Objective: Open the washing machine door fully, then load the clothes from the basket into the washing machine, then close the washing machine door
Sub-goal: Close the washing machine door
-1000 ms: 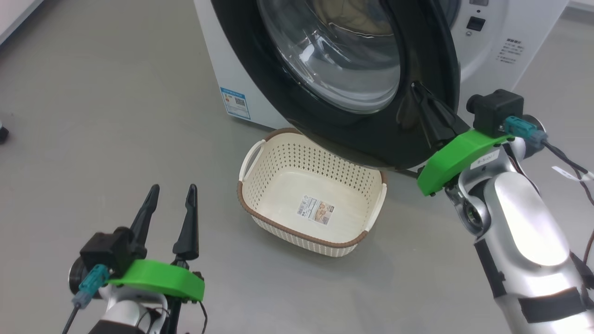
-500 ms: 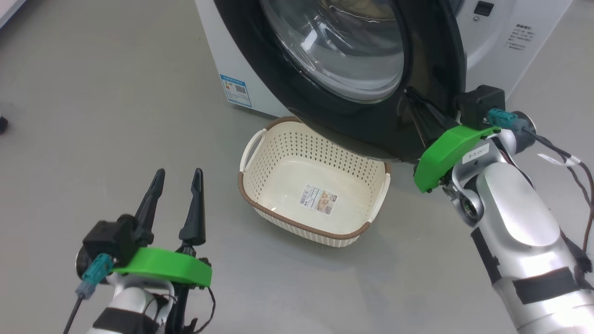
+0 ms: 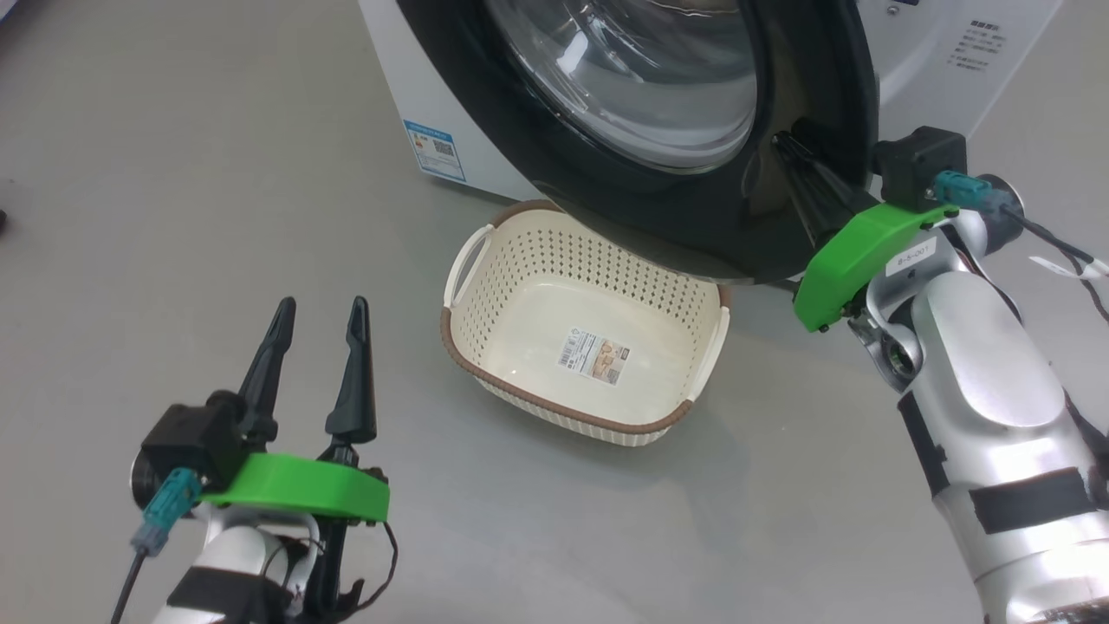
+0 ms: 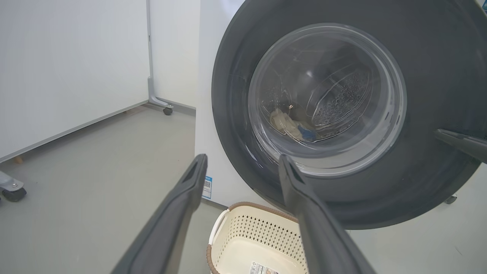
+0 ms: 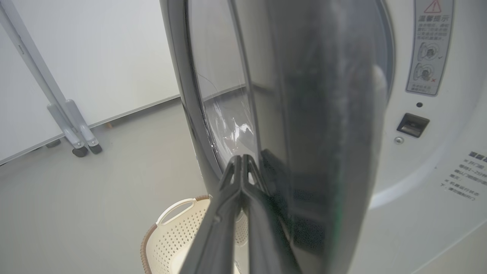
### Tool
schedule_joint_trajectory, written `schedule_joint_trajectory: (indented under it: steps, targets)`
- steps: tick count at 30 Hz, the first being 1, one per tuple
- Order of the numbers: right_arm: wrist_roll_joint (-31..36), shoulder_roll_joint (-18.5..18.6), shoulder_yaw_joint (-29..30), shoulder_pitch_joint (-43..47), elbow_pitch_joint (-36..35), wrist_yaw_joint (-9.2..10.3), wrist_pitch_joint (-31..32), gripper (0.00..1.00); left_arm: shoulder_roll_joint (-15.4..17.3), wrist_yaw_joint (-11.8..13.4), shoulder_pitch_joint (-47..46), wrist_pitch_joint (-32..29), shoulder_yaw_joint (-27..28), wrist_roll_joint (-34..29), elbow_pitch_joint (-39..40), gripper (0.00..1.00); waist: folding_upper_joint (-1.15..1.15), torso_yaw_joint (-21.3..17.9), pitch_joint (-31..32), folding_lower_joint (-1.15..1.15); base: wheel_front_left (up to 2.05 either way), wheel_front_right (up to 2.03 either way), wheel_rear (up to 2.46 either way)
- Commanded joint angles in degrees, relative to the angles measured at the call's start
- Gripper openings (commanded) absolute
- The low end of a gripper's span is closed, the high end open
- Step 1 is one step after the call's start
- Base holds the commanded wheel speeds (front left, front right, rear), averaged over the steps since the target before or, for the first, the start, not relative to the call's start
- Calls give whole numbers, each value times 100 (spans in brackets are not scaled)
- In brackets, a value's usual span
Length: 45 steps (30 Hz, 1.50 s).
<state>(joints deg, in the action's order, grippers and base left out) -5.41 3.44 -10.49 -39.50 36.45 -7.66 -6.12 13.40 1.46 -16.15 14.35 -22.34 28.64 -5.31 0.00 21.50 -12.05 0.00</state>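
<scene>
From the head view, one big white front-loading washing machine (image 3: 927, 52) stands on the grey floor (image 3: 173, 173). Its one large round door with a glossy black rim and bulging clear glass window (image 3: 606, 199) is swung partly out over the basket. One blue energy sticker (image 3: 431, 149) sits at the machine's lower corner. Just in front lies one small cream perforated plastic basket with a brown woven-look rim (image 3: 563, 269). It has two white side handles, and one label sticker (image 3: 593, 355) lies on its bottom. The left tool (image 3: 321, 305) hovers at the lower left, well apart from the basket, its two dark fingers spread and holding nothing. The right tool (image 3: 790, 149) lies against the door's black rim.

In the left wrist view, the left tool's (image 4: 243, 160) two fingers stand apart, pointing toward the door (image 4: 236, 76). Through the glass, one bundle of pale cream and blue clothes (image 4: 287, 123) rests low in the steel drum. The basket (image 4: 262, 232) shows below the door.

In the right wrist view, the right tool's (image 5: 242, 158) two fingers are pressed together with nothing between them, their tips at the outer face of the door (image 5: 319, 114). The door is seen edge-on and stands off the machine's white front (image 5: 437, 171), where one dark latch slot (image 5: 412, 125) is uncovered. One basket handle (image 5: 175, 208) shows beneath.
</scene>
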Motion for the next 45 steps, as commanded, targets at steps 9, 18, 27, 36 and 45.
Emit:
schedule_joint_trajectory:
  steps: [9,18,27,36,45]
  targets:
    - [231,218,374,-574,-35,17,-54,0,-111,-222,-391,64,392,-211,150,100,0,50,-212,0,0,0,0]
    - [459,501,846,-1114,290,17,-25,0,-362,-440,-513,64,474,-370,108,100,0,196,-459,0,0,0,0]
    - [779,779,1270,-1903,1020,17,-146,0,-655,-652,-656,64,548,-516,-4,100,0,467,-651,0,0,0,0]
    - [1091,878,1704,-2344,1569,17,-357,0,-801,-738,-642,64,623,-643,-34,100,0,590,-637,0,0,0,0]
    - [1209,635,1657,-2496,2012,17,-603,0,-871,-801,-617,64,722,-740,-71,100,0,580,-607,0,0,0,0]
